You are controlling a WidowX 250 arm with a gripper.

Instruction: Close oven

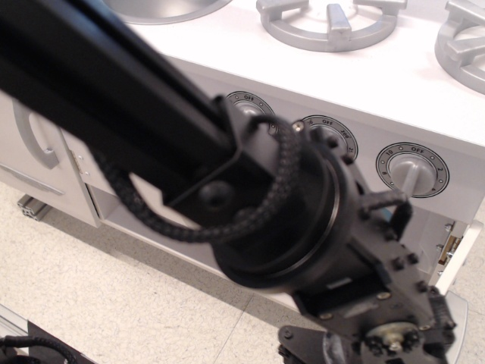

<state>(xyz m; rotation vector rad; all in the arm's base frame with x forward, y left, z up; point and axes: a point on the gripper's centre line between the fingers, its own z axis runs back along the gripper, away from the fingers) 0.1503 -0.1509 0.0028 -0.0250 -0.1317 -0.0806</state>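
observation.image view: the black robot arm [136, 114] fills most of the frame, running from upper left down to lower right, with a braided cable [227, 227] looped round the big joint. Wrist section [371, 288] sits at the bottom right. Gripper [303, 353] is mostly cut off by the bottom edge; only a dark bit shows, so fingers not visible and I cannot tell whether it is spread or closed, or holding anything.

Behind the arm: speckled floor [114, 288], then the white toy kitchen. Light-grey cupboard door with grey handle [38, 136] at far left; not the target. Open recess low on the cabinet front [151, 227] under the arm.

Oven [447, 243]: only a sliver visible at right edge, below the knobs. What looks like the white door edge [462, 258] with a hinge fitting stands out at an angle from the cabinet, so the door reads as not shut yet. Interior shelves hidden by the arm. A rounded clear-ish piece at bottom right [458, 318] may be the door window; too little to be sure.

Further back: three control knobs [413, 171] marked OFF on the front panel, then the white counter with grey burner grates [330, 23].

Progress judgement: arm is down at door level, close to the door, but closing is not finished. Left: swing the door fully flush.
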